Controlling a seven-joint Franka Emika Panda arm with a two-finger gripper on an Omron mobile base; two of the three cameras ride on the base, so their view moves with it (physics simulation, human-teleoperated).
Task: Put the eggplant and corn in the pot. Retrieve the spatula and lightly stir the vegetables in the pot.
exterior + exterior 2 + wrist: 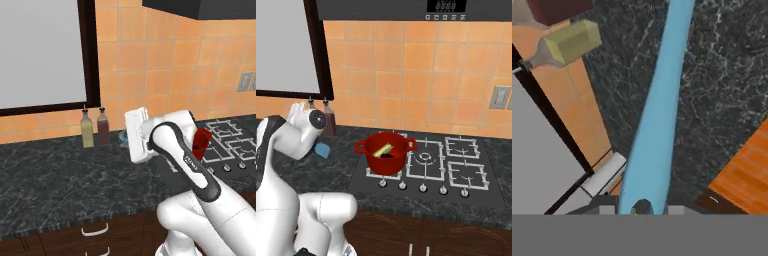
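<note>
Retrieval of the spatula (657,115): we see the jaws closed on its handle at lower centre of the hand view. Eggplant (388,155) and corn (382,149) lie in the pot (385,162), centre frame. Next, we judge, lift and carry it there.

Small lettering ran along the arm's dark forearm cover (192,164), too blurred to read. The panel (448,5) above the stove, at the top edge, showed pale digits, likewise illegible. No labels were readable on the bottles (95,129).
</note>
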